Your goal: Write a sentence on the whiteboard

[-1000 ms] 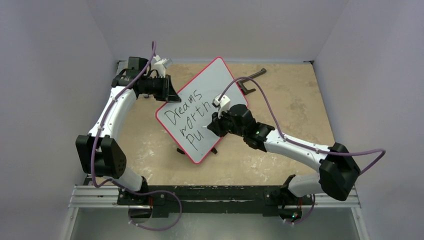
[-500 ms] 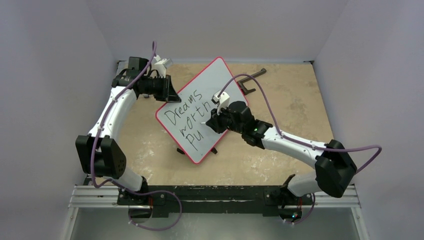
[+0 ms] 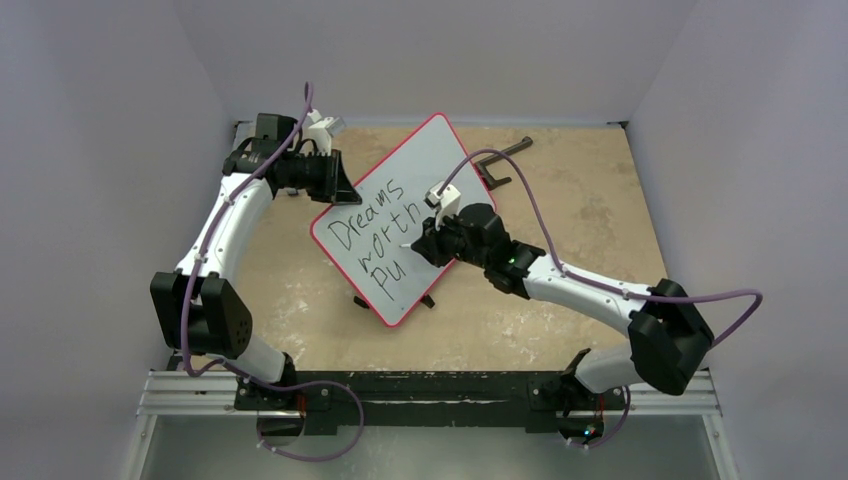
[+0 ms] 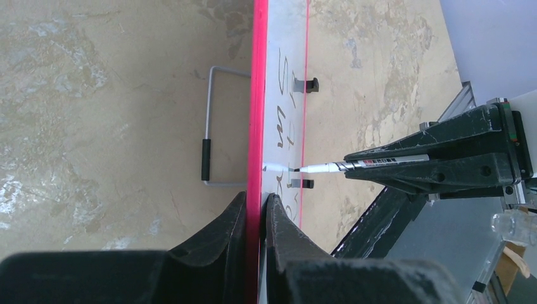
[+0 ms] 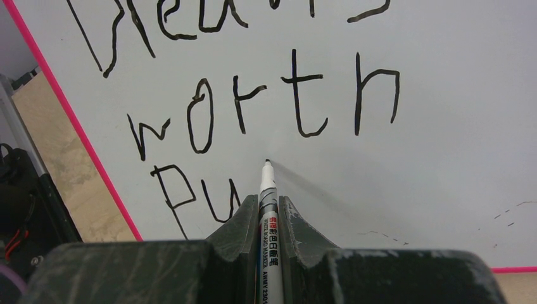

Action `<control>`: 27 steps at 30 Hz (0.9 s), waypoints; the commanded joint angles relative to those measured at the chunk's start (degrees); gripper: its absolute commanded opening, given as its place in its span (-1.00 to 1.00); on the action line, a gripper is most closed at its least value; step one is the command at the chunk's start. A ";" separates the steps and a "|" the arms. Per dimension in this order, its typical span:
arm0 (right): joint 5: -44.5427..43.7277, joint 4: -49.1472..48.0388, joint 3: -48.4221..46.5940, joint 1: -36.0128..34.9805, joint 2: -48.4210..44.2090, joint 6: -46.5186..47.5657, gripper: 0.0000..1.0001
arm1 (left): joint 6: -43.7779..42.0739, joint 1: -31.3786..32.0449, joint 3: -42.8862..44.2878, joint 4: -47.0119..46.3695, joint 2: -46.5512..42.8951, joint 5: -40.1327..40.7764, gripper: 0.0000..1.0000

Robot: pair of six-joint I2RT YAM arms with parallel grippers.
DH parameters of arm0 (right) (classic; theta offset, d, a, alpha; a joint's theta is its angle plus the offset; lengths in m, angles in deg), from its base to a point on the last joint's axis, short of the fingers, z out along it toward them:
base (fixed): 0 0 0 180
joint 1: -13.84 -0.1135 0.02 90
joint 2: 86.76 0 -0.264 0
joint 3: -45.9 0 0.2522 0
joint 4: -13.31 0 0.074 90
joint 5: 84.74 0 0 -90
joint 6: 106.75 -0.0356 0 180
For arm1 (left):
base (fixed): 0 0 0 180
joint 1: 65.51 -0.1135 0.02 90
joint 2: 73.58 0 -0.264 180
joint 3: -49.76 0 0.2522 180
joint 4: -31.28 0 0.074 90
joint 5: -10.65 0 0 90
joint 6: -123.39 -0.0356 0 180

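From above, the flat rectangular whiteboard [image 3: 425,165] with its thin red rim sits turned at an angle in the middle of the beige marbled table [image 3: 590,220]. The sentence [image 3: 375,238] runs across its lower left part in large slanted black letters: "Dreams", then "worth", then "Pu". The left gripper [image 3: 345,193] sits at the board's upper left edge. The right gripper [image 3: 418,245] is over the face of the board, just right of "Pu". A dark angled bracket [image 3: 508,155] lies on the table beyond the board's far corner.

The left wrist view looks along the board edge-on. The left gripper's two black fingers [image 4: 237,215] are closed on the red rim, one on each side. On the back side a grey wire stand with a black sleeve [image 4: 206,158] rests on the table. Two small black clips [image 4: 308,84] show at the far edge of the white face. A slim white marker with a black tip [image 4: 329,168] points at that face from the right gripper's closed black fingers.

In the right wrist view those fingers clamp the marker's printed barrel. Its tip is at the board just below "worth" and just right of "Pu". Whether it touches the surface cannot be told. "Dreams" is cut off at the top.
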 commanded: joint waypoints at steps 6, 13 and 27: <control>0.11 0.46 3.93 0.25 -1.63 -0.06 -1.00 | -1.75 -0.03 0.83 -2.99 -3.12 3.34 -1.00; 0.46 1.74 6.70 0.20 -3.84 -0.97 -1.00 | -1.78 -0.03 0.75 -2.96 -3.21 3.48 -1.00; 1.35 2.40 3.14 0.15 -2.29 -0.57 -1.00 | -1.95 -0.03 0.74 -2.82 -3.19 3.81 -1.00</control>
